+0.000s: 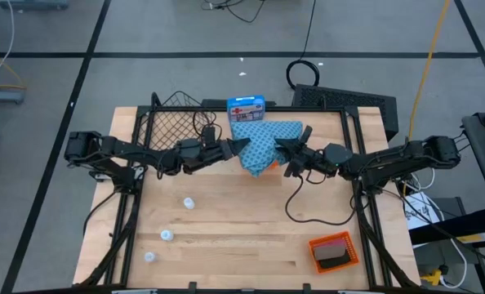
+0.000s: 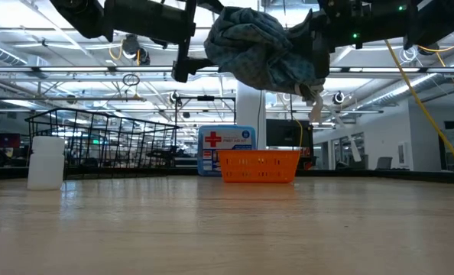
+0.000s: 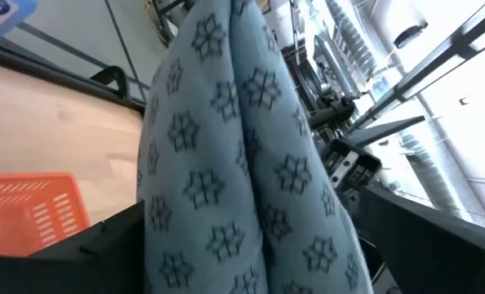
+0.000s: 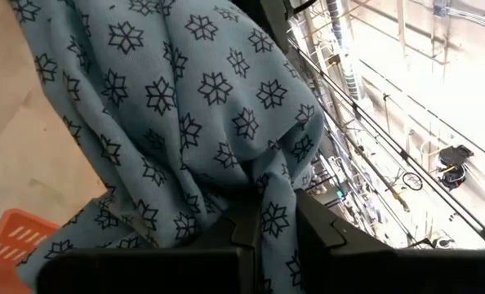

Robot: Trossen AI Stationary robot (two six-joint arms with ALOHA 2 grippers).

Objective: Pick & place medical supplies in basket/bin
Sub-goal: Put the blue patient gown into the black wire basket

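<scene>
High view, left to right. Three small white vials [image 1: 189,202] [image 1: 166,235] [image 1: 149,256] lie loose on the bare wood in the lower left of the table [image 1: 242,237], well apart from every container. The wire basket [image 1: 167,124] sits at the upper left of the table; through the mesh I see nothing clearly inside, cannot tell for sure.

The left gripper [image 1: 236,147] reaches in from the left at the frame's centre, fingers spread wide, with the cloth's left edge between them. In the left wrist view the cloth [image 3: 226,163] fills the gap between the two dark fingers [image 3: 104,253], which stand apart on either side.

The teal patterned cloth [image 1: 263,143] hangs bunched in the air at centre, above the table, not in the basket. In the low view it is a dark bundle [image 2: 265,50] at the top of the frame, clear of the tabletop.

A blue box [image 1: 246,108] stands just behind the cloth at the upper centre edge. An orange tray [image 2: 259,165] sits under the cloth; its contents are hidden.

The right gripper [image 1: 285,155] comes in from the right, clamped tight on the cloth's right side; the right wrist view shows fabric [image 4: 185,122] pinched between its fingers [image 4: 324,233].

A second orange tray [image 1: 334,251], lower right of the table, holds something dark.
</scene>
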